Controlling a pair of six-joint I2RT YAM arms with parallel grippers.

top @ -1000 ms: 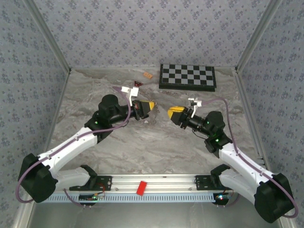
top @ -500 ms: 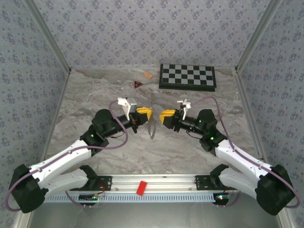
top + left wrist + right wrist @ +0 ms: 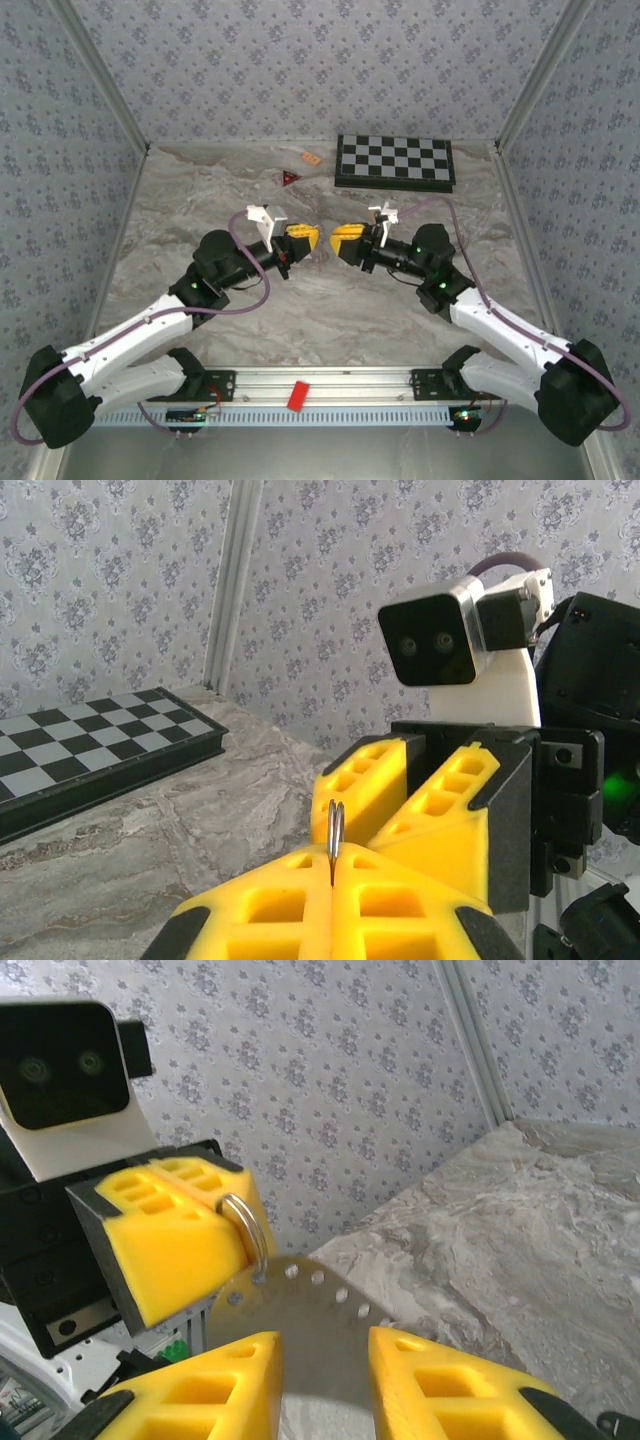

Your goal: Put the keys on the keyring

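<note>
One keyring (image 3: 243, 1222) is being pinched by the closed left fingers (image 3: 260, 905) above the middle of the counter (image 3: 200, 200). One key (image 3: 300, 1300), a flat silvery piece with small holes, is hanging in front of the narrowly parted right fingers (image 3: 210, 1390), its corner on the keyring. One chessboard (image 3: 395, 162), one red triangle (image 3: 290, 177) and one orange chip (image 3: 312, 158) are lying at the far edge.

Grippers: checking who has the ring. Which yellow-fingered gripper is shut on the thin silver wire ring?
The left gripper: its yellow fingers close together on the thin silver wire ring, whereas the right gripper's fingers stand apart.
</note>
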